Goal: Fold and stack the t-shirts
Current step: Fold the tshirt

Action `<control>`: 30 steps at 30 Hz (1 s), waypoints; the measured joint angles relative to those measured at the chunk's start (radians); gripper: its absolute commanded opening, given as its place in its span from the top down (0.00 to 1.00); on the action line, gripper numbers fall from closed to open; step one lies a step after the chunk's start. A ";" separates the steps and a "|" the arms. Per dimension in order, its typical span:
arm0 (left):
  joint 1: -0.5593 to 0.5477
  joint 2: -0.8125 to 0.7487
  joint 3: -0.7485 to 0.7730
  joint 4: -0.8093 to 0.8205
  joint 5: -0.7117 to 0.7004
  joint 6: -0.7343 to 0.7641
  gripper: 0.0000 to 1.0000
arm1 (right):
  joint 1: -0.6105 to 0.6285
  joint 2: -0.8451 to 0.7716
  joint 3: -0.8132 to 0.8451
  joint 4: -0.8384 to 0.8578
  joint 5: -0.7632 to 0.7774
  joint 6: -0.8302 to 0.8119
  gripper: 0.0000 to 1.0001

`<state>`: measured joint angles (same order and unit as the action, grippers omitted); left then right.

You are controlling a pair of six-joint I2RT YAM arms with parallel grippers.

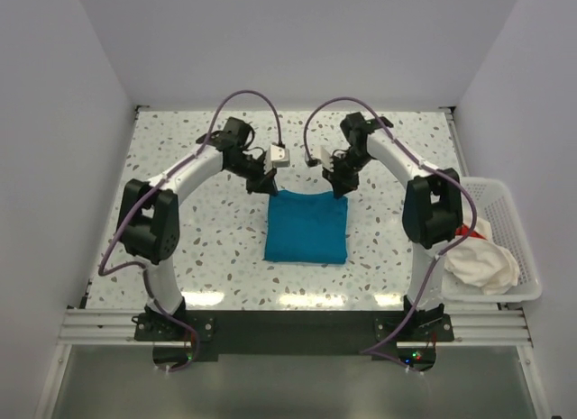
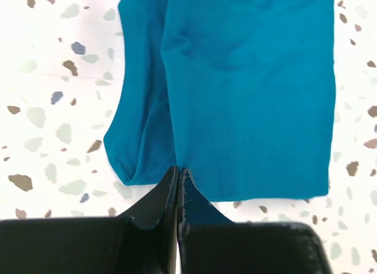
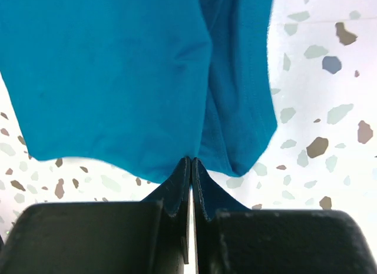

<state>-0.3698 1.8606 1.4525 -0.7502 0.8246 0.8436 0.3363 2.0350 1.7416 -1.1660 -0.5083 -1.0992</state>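
The teal t-shirt lies folded into a rectangle on the middle of the table, and fills most of the left wrist view and the right wrist view. My left gripper is at its far left corner, shut, with the fingertips pinching the cloth's edge where a crease starts. At the far right corner my right gripper is shut the same way, its tips on the hem beside a folded-under flap. The white t-shirt with red marks lies crumpled in the basket.
A white mesh basket stands off the table's right edge, beside the right arm's elbow. The speckled tabletop is ringed by white walls at the back and sides. Purple cables loop above both wrists.
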 measured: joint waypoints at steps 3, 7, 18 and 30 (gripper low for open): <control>-0.003 0.087 0.070 0.020 0.001 -0.018 1.00 | -0.009 0.031 0.002 -0.002 0.004 -0.022 1.00; -0.004 0.211 0.105 0.040 -0.010 -0.047 1.00 | -0.010 0.122 0.010 0.008 0.026 -0.041 1.00; -0.003 0.250 0.014 0.101 -0.051 -0.057 1.00 | -0.001 0.195 0.029 0.035 0.045 -0.037 1.00; -0.005 0.010 -0.222 0.000 -0.038 0.092 0.82 | 0.095 -0.038 -0.327 0.080 -0.052 0.035 0.98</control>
<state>-0.3744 1.8709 1.2308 -0.7502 0.7864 0.9360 0.4316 1.9972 1.4147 -1.0859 -0.5602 -1.0641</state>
